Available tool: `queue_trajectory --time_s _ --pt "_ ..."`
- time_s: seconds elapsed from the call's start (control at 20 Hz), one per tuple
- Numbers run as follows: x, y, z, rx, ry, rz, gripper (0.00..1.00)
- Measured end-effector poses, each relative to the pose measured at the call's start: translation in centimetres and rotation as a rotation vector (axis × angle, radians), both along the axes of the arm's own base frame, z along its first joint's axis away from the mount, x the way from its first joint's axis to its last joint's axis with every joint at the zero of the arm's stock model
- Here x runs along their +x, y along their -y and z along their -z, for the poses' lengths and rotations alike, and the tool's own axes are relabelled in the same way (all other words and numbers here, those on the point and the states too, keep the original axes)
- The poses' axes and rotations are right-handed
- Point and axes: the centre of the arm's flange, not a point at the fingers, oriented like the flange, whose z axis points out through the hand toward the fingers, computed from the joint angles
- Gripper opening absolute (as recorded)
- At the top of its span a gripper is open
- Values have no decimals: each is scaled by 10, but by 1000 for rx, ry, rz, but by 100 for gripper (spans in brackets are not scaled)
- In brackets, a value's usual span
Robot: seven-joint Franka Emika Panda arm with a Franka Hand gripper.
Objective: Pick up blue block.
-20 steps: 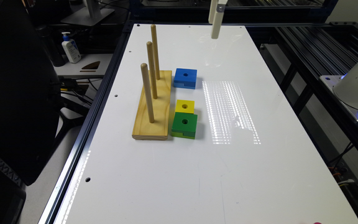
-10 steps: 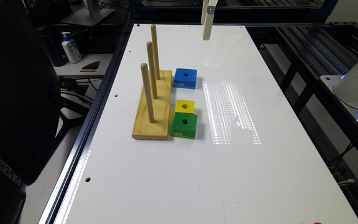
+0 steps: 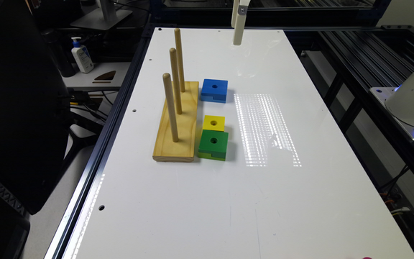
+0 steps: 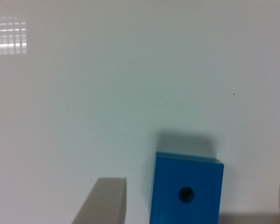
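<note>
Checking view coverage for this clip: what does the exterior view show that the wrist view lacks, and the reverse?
Exterior alone: the peg board, yellow block, green block, and the end effector hanging above the table's far end. Wrist alone: two fingertips spread apart, with the block nearly between them. Both: the blue block lying flat on the white table.

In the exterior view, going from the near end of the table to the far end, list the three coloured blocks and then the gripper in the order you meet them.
green block → yellow block → blue block → gripper
</note>
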Motion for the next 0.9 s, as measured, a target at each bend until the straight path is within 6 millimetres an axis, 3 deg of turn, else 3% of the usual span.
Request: queue_trajectory --time_s 0.55,0.9 --pt "12 1 3 0 -1 -3 100" --pt "18 1 20 3 -15 -4 100"
